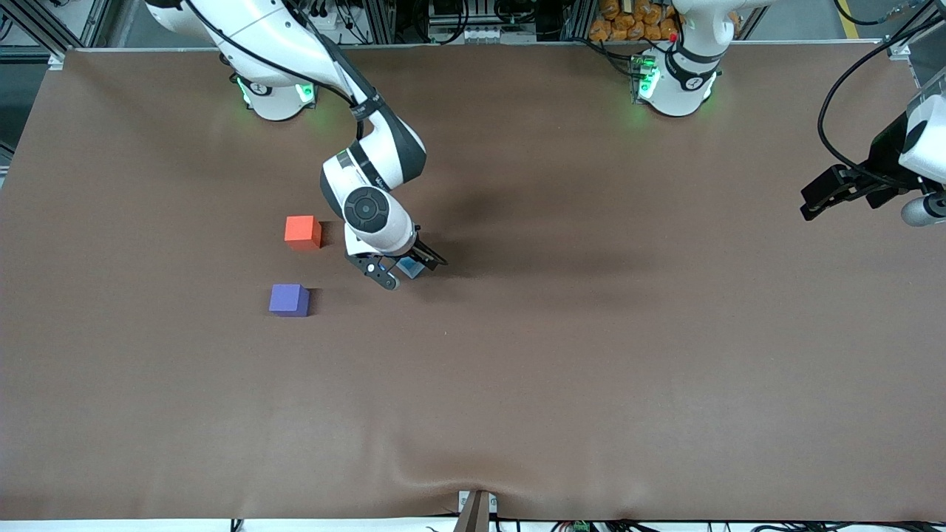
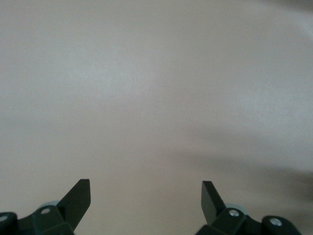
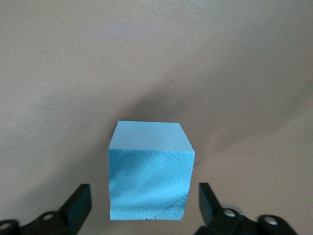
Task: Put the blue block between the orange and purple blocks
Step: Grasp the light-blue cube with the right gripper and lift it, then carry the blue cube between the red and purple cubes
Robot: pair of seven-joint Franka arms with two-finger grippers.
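Observation:
The light blue block (image 1: pixel 412 267) rests on the brown table (image 1: pixel 591 332), between the fingers of my right gripper (image 1: pixel 411 272). In the right wrist view the blue block (image 3: pixel 150 171) sits between the open fingers of the right gripper (image 3: pixel 144 190), with a gap on each side. The orange block (image 1: pixel 302 230) and the purple block (image 1: pixel 288 299) lie apart from each other, toward the right arm's end of the table from the blue block. The purple block is nearer the front camera. My left gripper (image 1: pixel 810 204) waits open and empty over the left arm's end of the table; the left wrist view shows the left gripper (image 2: pixel 145 186) above bare cloth.
The brown cloth has a wrinkle (image 1: pixel 443 473) near the front edge, above a small mount (image 1: pixel 474 510). The two robot bases (image 1: pixel 277 96) (image 1: pixel 676 89) stand along the back edge.

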